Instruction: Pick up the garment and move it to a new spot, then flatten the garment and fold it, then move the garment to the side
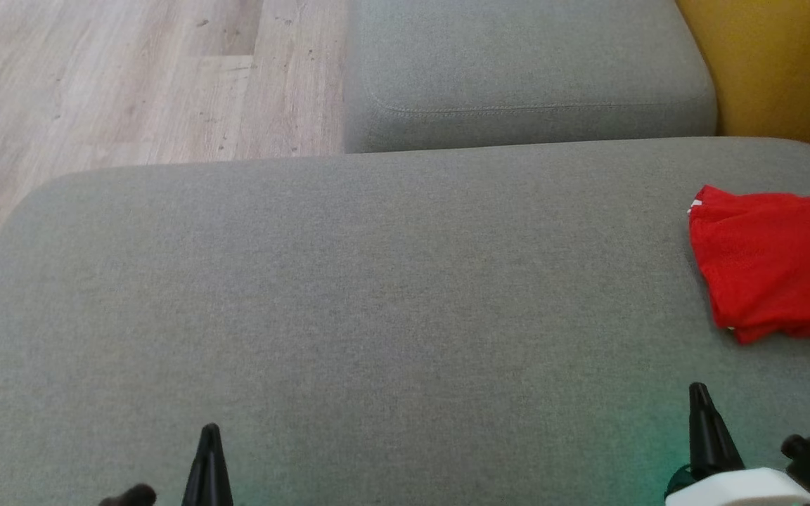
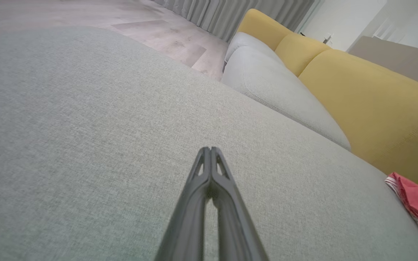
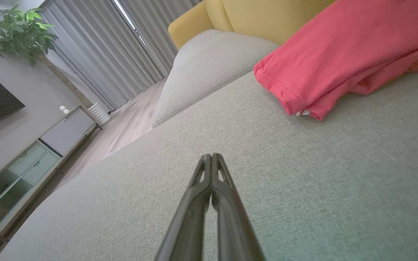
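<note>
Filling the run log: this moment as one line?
red cloth garment folded on grey fabric cushion, right side | left gripper jaws shut, empty | right gripper jaws shut, empty

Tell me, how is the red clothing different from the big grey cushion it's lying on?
The garment is bright red; the cushion is pale grey. The garment is small and lies at the cushion's right end; the cushion is much wider. The garment is folded in layers with bumpy edges; the cushion is smooth and flat. Both are fabric.
</note>
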### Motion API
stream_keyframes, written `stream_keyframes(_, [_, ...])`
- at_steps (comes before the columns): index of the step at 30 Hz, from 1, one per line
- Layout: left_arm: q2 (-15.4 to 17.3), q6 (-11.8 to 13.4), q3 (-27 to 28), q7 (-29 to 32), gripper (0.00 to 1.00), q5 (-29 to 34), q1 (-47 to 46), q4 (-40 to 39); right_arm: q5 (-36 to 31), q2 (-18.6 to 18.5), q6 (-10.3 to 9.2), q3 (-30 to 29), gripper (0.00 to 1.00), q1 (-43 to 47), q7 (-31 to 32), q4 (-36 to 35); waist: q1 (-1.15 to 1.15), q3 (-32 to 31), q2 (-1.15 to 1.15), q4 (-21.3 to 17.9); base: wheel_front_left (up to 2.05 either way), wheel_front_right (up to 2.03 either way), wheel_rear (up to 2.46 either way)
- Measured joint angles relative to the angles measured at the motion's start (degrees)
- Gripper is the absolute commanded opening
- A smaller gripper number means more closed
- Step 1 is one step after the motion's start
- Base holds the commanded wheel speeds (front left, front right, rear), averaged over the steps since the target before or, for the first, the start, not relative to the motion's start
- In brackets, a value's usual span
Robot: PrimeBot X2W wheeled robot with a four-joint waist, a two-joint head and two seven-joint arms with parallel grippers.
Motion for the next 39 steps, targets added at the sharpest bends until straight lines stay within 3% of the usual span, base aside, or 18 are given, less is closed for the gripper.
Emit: stream_keyframes(39, [0.4,-3.8,5.2,5.7,0.00,-26.2,-5.8,1.2,26.8,0.0,-0.01,-2.5,0.00,-4.8,6.3,0.0,0.00,1.6,0.00,-1.1,0.00,0.00,0.00])
